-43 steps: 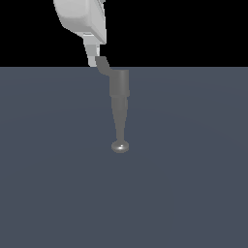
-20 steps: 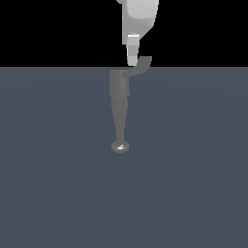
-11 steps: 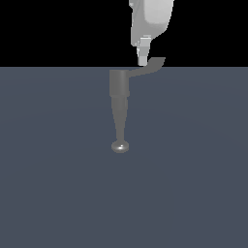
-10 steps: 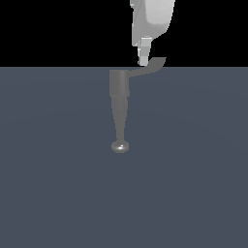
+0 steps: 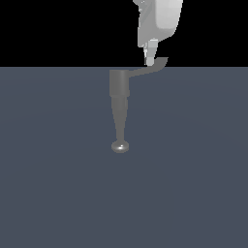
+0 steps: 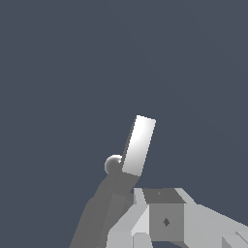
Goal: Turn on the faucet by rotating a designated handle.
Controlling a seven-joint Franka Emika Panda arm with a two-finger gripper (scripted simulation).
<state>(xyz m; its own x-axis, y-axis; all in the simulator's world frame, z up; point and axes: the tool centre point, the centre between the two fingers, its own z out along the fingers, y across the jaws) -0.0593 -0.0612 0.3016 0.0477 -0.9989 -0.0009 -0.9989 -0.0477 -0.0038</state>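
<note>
You face bare simulator scene, no real room: flat slate-grey floor (image 5: 58, 193), black void behind, untextured grey faucet (image 5: 119, 104), blocky white gripper (image 5: 150, 60).

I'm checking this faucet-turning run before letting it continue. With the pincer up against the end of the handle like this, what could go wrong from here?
1. The pincer meets the handle only at its upturned tip, so it may slide off the end as the lever swings.
2. It seems to push the handle rather than grip it; contact could be lost mid-turn.
3. In the wrist view the finger hides the contact, and the faucet shows only partly, so slipping may go unseen.
</note>
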